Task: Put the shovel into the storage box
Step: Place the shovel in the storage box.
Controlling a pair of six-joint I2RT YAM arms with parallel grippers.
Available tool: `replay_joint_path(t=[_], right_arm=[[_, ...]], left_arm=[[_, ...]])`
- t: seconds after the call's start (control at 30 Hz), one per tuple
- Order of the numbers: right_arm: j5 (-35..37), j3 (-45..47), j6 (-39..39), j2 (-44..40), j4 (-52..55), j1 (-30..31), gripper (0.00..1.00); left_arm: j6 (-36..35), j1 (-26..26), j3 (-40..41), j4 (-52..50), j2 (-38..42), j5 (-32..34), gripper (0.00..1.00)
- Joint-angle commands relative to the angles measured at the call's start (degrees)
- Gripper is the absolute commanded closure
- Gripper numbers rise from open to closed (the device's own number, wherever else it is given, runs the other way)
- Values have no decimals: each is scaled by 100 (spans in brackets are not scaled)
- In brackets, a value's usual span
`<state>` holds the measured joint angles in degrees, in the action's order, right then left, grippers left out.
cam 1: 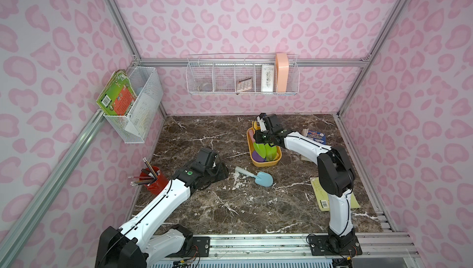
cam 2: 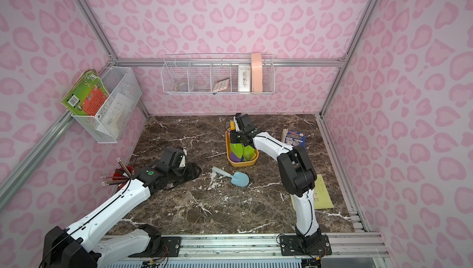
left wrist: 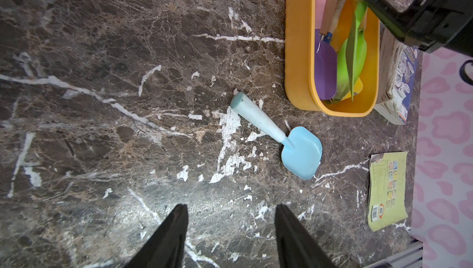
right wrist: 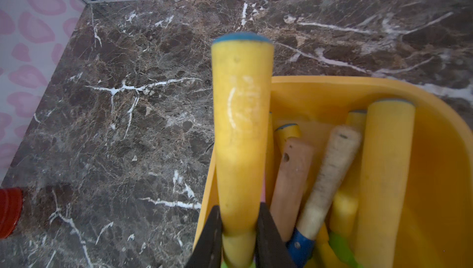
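**Right pincer clamped on a shovel at the box; left pincer loose**

The right gripper (right wrist: pixel 239 228) is clenched on the yellow-handled shovel (right wrist: pixel 242 125), whose handle runs forward from the fingertips, above the rim of the storage box (right wrist: pixel 320 87). Just beside that grip, inside the box, lie other shovels (right wrist: pixel 384 164) (wooden and yellow handles). The left gripper (left wrist: pixel 231 210) hangs released over the marble tabletop (left wrist: pixel 102 125), jaws apart, holding nothing. Ahead of its fingertips, apart from them, the blue shovel (left wrist: pixel 300 152) lies flat on the tabletop, outside the box, which sits farther ahead.

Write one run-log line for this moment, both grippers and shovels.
right gripper: shut on yellow-handled shovel at storage box | left gripper: open, empty | blue shovel: lying on table, outside box
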<state>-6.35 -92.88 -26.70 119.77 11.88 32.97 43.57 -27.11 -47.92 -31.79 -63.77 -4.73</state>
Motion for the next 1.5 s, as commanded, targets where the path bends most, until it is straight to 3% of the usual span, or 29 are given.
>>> replay_joint_path(t=[0.0,0.67,0.87,1.03,1.47], right_arm=[[356,-141,-146,114,147,65,82],[1420,-266,261,363,578,418,79],[1347,-257,262,235,596,481,60],[1347,-243,288,31,618,495,57],[674,1658,560,-1711,-175,500,58]], left_arm=[[-10,4,19,33,-30,17,40],[25,4,112,94,-6,1,41],[26,3,91,111,-78,-17,41],[20,4,39,120,-110,-52,41],[-66,-56,-31,132,-349,-301,39]])
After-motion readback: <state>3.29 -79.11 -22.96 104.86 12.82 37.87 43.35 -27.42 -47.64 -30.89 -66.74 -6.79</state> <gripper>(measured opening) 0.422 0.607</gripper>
